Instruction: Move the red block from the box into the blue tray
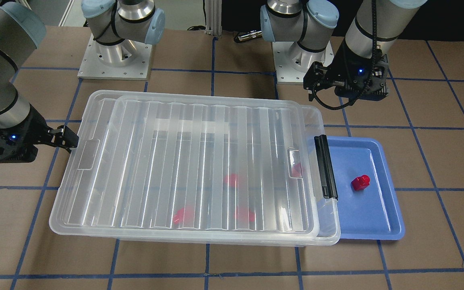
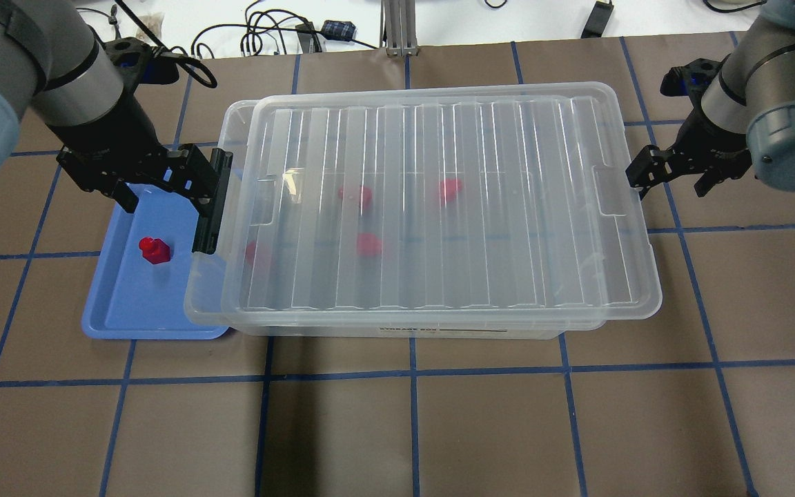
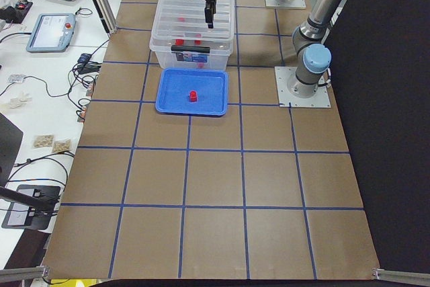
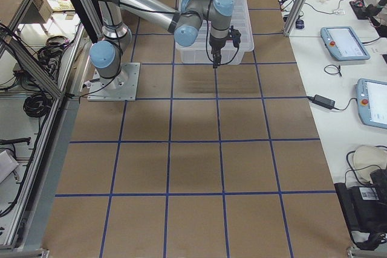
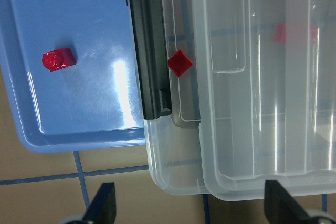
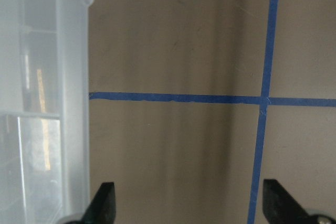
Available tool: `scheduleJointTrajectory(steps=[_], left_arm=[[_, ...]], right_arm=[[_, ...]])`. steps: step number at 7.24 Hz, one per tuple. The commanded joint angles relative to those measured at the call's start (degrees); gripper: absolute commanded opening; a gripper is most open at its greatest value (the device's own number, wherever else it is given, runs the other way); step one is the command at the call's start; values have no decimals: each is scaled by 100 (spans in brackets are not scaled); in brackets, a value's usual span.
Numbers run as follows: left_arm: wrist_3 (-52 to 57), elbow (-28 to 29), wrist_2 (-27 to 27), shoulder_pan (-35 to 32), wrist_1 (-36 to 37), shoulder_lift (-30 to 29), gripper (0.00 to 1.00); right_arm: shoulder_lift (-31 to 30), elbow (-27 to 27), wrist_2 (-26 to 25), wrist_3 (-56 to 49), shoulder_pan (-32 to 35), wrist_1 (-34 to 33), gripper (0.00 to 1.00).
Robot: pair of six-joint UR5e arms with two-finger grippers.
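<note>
Since the red block (image 2: 154, 250) lies in the blue tray (image 2: 114, 310) just beside the lidded box (image 2: 439, 324), placing looks complete — left gripper (image 2: 161, 197) and right gripper (image 2: 673, 181) both hang spread wide, empty — and the next move likely has the right gripper push the lid shut.

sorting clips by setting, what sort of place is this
Most likely a robotics lab or test cell: a left arm and a right arm bolted to a brown table gridded in blue tape, with teach pendants on a side bench.
</note>
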Motion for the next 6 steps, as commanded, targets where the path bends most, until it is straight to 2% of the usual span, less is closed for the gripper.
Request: scheduleJointTrajectory(steps=[1,4,5,6], left_arm=[[1,-2,8,0,-4,1,100],[1,-2,8,0,-4,1,100],[1,-2,8,0,-4,1,100],[-17,-11,16,0,-13,9,100]], right_arm=[[9,-3,-14,3,218,3,100],[18,-117,-102,-50,228,-6,100],[-17,-291,-111,-85,193,29,100],[-183,-624,-111,-77,210,360,100]])
